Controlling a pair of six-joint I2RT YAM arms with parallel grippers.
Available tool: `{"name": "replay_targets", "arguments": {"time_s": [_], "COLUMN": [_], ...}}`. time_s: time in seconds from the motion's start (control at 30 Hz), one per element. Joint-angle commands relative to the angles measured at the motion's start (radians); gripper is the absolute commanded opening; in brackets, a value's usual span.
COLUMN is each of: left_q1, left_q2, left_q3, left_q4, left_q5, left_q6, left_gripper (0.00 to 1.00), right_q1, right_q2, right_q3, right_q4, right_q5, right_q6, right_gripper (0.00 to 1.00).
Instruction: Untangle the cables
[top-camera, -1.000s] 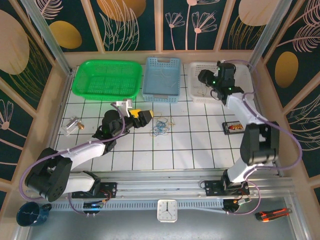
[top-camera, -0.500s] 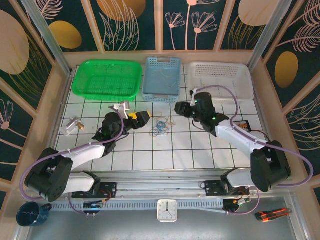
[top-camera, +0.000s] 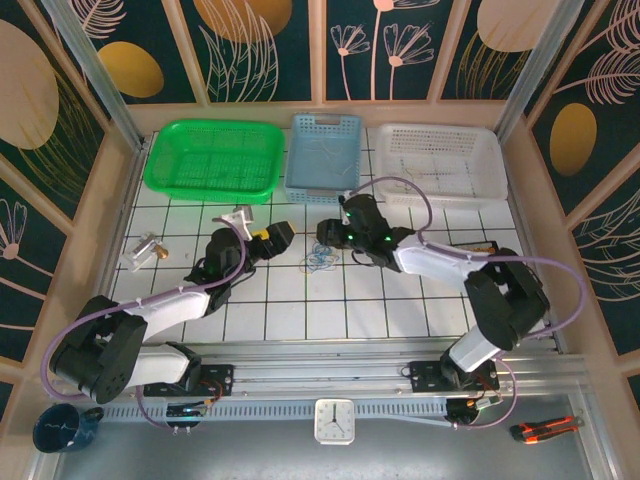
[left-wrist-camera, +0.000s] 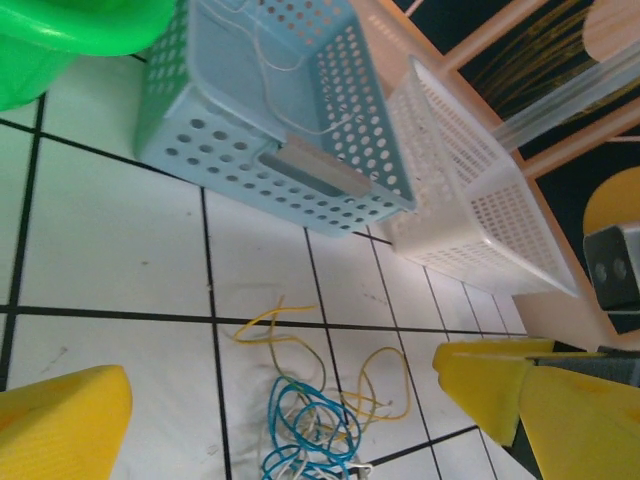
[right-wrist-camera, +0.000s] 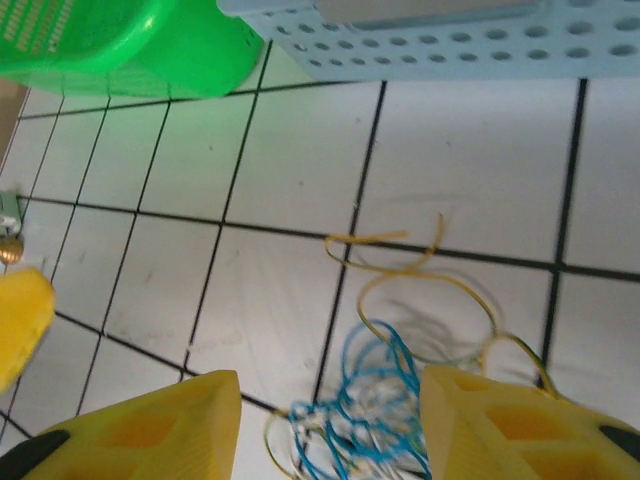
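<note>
The cables lie as one small tangle of blue, white and yellowish-tan wire on the white tiles, in front of the blue basket. My left gripper hovers just left of the tangle, open wide. In the left wrist view its yellow fingers stand far apart and the cables lie below them. My right gripper hangs over the tangle's far right side, open. In the right wrist view the blue loops of the cables lie between its fingers, apart from both.
A green basket, a blue basket and a white basket line the back edge. A thin pale wire lies inside the blue basket. A small metal part sits at the left. A black tray is beside the right arm.
My right arm has swung from the white basket at the back right down and left to the tangle, and its jaws have narrowed a little. The left gripper has hardly moved.
</note>
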Motion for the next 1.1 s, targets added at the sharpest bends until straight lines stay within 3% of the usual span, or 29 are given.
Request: {"name": "replay_targets", "arguments": {"time_s": [0.0,0.27,0.7,1.07], "left_q1": [0.002,0.003,0.002,0.002], "left_q2": [-0.030,-0.054,-0.053,-0.047], "left_q3": [-0.021,-0.038,-0.067,-0.071], "left_q4": [-0.019,-0.021,0.008,0.028], "left_q5": [-0.048,-0.050,-0.033,-0.028], "left_q6": [-0.024,-0.027,-0.040,-0.047], "left_gripper": [0.99,0.99,0.99,0.99], "right_q1": [0.016,0.017,0.015,0.004], "right_q2": [0.078,0.247,0.379,0.418], "right_q3": [0.102,0.231,0.317,0.343], "right_q4": [-0.041,-0.118,-0.083,-0.056], "right_q5": [0.083,0.212,0.130,0.098], "right_q6": [0.006,0.055,0.068,0.076], "right_gripper": [0.54,0.58,0.60,0.45]}}
